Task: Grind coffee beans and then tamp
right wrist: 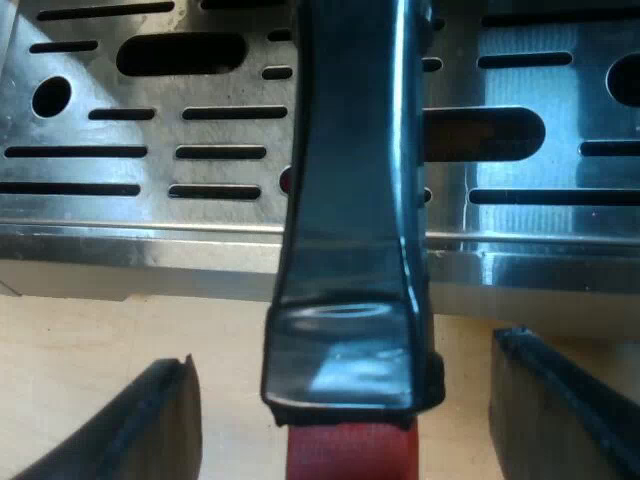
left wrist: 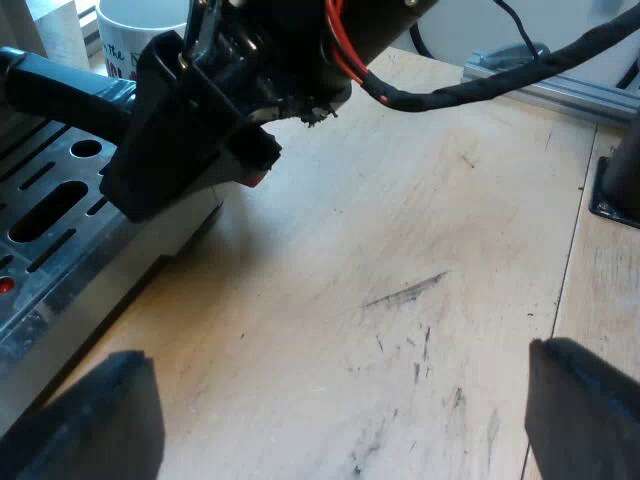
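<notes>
The holder's dark handle (right wrist: 350, 200), with its red end (right wrist: 350, 450) toward the counter, reaches out over the machine's slotted metal drip tray (right wrist: 120, 150). It lies between the fingers of the right gripper (right wrist: 343, 352), which stand wide on either side with a gap at each. The left gripper (left wrist: 335, 352) is spread wide too, holding nothing, above the scuffed wooden counter (left wrist: 400, 250) just beside the machine, and a white mug (left wrist: 135, 25) stands beyond the handle.
</notes>
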Controlling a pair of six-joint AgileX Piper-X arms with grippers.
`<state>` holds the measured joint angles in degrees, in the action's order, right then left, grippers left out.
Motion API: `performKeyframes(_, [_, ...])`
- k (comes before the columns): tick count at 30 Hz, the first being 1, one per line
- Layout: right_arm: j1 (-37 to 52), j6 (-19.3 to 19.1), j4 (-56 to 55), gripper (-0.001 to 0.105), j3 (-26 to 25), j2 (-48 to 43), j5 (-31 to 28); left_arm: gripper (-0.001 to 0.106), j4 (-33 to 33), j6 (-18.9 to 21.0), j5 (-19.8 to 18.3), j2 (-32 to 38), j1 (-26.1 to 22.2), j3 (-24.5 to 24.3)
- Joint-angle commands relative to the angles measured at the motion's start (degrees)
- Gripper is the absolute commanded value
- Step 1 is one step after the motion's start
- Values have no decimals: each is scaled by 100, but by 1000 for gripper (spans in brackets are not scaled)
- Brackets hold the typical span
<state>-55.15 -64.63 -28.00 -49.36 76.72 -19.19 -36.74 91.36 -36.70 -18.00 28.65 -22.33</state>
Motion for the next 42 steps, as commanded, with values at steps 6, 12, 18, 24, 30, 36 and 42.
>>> performKeyframes(6, [26,-71,31,63,-5,-17,-23,75,99,6,-82,2,16,-15])
performKeyframes(12, [26,-71,-12,63,-5,-17,-23,75,99,6,-133,2,16,-15])
performKeyframes(18, [26,-71,-58,63,-5,-17,-8,75,99,6,-133,2,16,-15])
performKeyframes(24, [26,-71,-103,63,-5,-17,17,75,99,6,-133,2,16,-15])
performKeyframes(30, [26,-71,-118,63,-5,-17,111,75,99,6,-133,2,16,-15])
performKeyframes(36, [26,-71,-283,63,-5,-17,164,75,99,6,-133,2,16,-15])
performKeyframes(42, [26,-71,-269,63,-5,-17,147,75,99,6,-133,2,16,-15])
